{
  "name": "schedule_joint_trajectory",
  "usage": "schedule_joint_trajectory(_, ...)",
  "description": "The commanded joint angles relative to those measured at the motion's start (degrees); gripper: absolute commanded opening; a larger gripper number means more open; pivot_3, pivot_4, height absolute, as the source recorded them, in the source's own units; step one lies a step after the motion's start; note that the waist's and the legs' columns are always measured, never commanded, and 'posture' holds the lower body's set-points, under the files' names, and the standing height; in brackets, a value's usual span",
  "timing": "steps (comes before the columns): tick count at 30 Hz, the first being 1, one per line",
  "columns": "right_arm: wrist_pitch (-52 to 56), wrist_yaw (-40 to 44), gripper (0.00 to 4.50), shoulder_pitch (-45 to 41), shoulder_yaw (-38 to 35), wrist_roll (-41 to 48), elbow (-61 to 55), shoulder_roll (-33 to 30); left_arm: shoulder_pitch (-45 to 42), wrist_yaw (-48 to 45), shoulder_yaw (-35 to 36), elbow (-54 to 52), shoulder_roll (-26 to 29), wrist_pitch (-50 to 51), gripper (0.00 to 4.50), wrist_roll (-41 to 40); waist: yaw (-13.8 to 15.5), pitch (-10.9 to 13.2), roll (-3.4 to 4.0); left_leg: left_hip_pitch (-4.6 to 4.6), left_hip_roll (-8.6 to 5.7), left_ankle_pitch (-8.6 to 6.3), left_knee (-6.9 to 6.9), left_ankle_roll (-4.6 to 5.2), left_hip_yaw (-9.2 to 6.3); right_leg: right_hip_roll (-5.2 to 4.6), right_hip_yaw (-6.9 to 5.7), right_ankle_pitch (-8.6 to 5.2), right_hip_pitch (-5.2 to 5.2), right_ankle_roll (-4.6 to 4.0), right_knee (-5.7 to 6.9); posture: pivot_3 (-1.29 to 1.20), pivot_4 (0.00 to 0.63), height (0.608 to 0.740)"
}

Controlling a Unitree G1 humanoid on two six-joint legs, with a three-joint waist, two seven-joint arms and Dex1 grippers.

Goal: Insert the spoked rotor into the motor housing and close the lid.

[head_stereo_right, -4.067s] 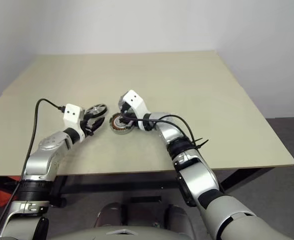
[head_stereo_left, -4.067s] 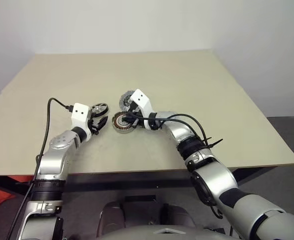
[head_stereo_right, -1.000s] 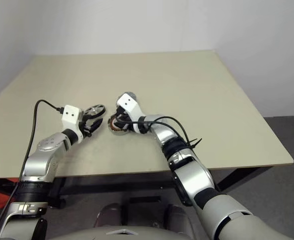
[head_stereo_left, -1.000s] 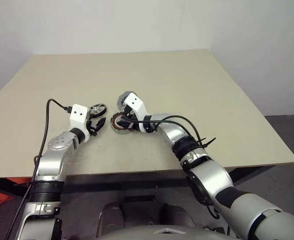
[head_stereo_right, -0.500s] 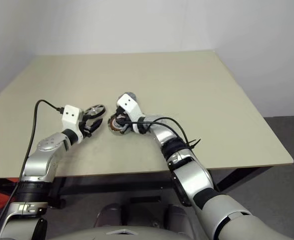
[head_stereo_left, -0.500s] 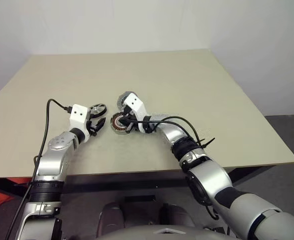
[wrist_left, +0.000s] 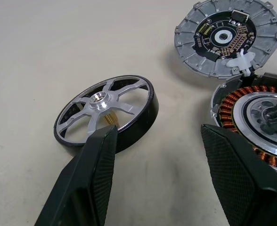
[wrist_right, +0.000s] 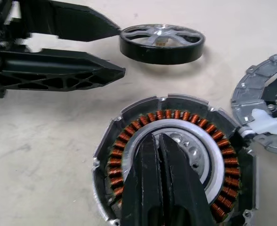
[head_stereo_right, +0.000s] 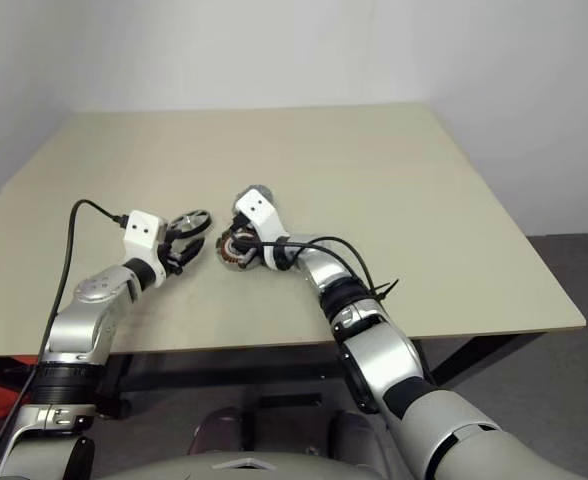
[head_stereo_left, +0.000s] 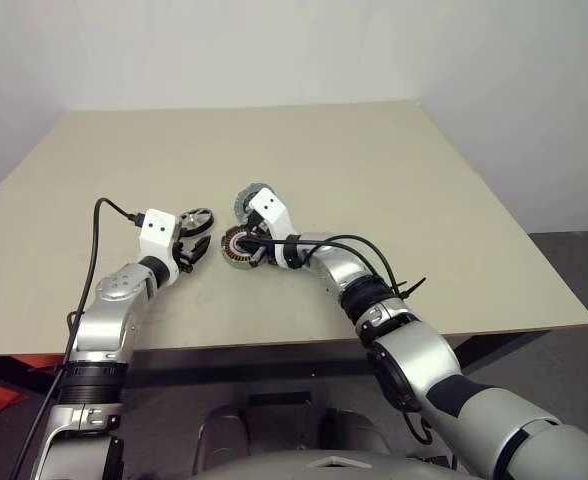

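Note:
The spoked rotor (wrist_left: 108, 113), a black wheel with a silver hub, lies tilted on the table just beyond my left gripper (wrist_left: 159, 136). That gripper is open and level with the table, its fingers apart and holding nothing. The motor housing (wrist_right: 122, 150), with its ring of copper windings, lies to the right of the rotor. My right gripper (wrist_right: 155, 139) is shut, with its fingertips over the housing's silver central hub. The lid (wrist_left: 230, 35) lies behind the housing with its circuit side up, touching the housing's rim.
The beige table (head_stereo_left: 374, 180) stretches wide behind and to the right of the parts. A black cable (head_stereo_left: 99, 230) runs from my left wrist back along the arm. Another cable (head_stereo_left: 359, 242) loops off the right forearm.
My right gripper's fingers have closed together over the housing's hub. The left arm, the rotor and the lid have stayed where they were.

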Motion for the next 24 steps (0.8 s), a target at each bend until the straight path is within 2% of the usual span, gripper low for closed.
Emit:
schedule_joint_trajectory(1, 3.3, 2.5, 0.07, -2.1, -1.0, 2.8, -6.3, 0.4, -0.8, 0.1, 0.6, 0.1, 0.7, -0.8, 3.02, 0.1, 0.0, 0.0, 0.00, -0.02, 0.00, 0.00, -0.03, 0.00, 0.00, 0.00, 0.00, 0.00, -0.01, 0.00, -0.02, 0.00, 0.000, 0.740)
schedule_joint_trajectory(15, 2.3, -0.6, 0.07, -3.5, -1.5, 2.3, -4.6, 0.5, -0.9, 0.0, 0.5, 0.8, 1.0, -0.6, 3.02, 0.6, 0.0, 0.0, 0.00, -0.14, 0.01, 0.00, -0.08, -0.01, 0.00, 0.01, -0.04, -0.04, -0.16, -0.05, -0.03, 0.00, 0.000, 0.740)
schedule_joint_trajectory(24, 0.9, -3.4, 0.07, -1.5, 0.3, -1.0, 4.5, 0.5, -1.0, 0.1, 0.7, 0.8, 1.1, -0.5, 3.02, 0.7, 0.0, 0.0, -0.01, -0.15, 0.00, 0.00, -0.08, -0.01, 0.00, 0.00, -0.03, -0.04, -0.17, -0.05, -0.04, 0.00, 0.000, 0.740)
